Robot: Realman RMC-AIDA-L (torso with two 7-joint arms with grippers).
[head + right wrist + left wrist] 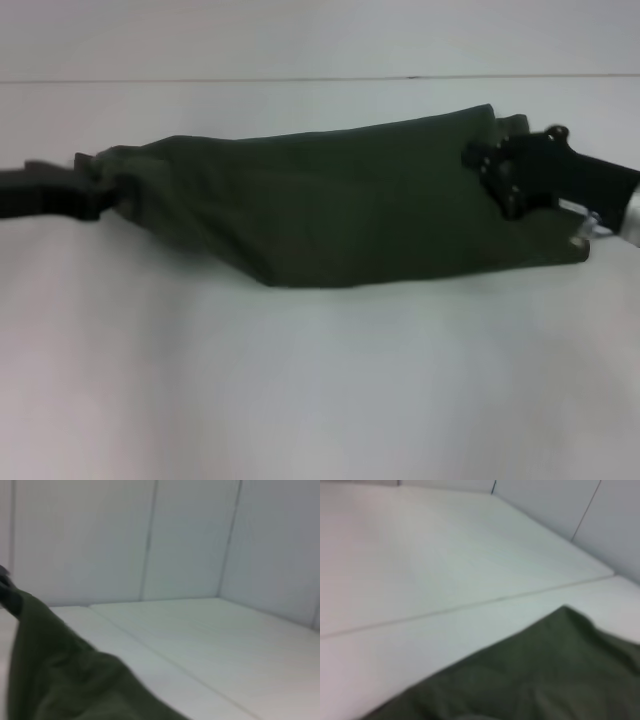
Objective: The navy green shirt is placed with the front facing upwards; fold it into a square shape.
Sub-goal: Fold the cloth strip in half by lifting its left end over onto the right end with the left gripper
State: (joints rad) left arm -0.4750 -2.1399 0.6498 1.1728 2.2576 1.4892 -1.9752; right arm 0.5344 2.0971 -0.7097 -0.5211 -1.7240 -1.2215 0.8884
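Observation:
The navy green shirt (330, 210) is a long dark olive band stretched across the middle of the white table (320, 390) in the head view. Its lettering and collar are hidden. My left gripper (108, 190) is shut on the shirt's left end. My right gripper (483, 165) is closing on the shirt near its upper right corner. The cloth between them looks taut along the top and sags to the table along its lower edge. The shirt also shows as green cloth in the left wrist view (530, 680) and in the right wrist view (60, 670).
The white table runs wide in front of the shirt. A thin seam (300, 79) crosses the table behind the shirt. White wall panels (190, 540) stand beyond the table's far side.

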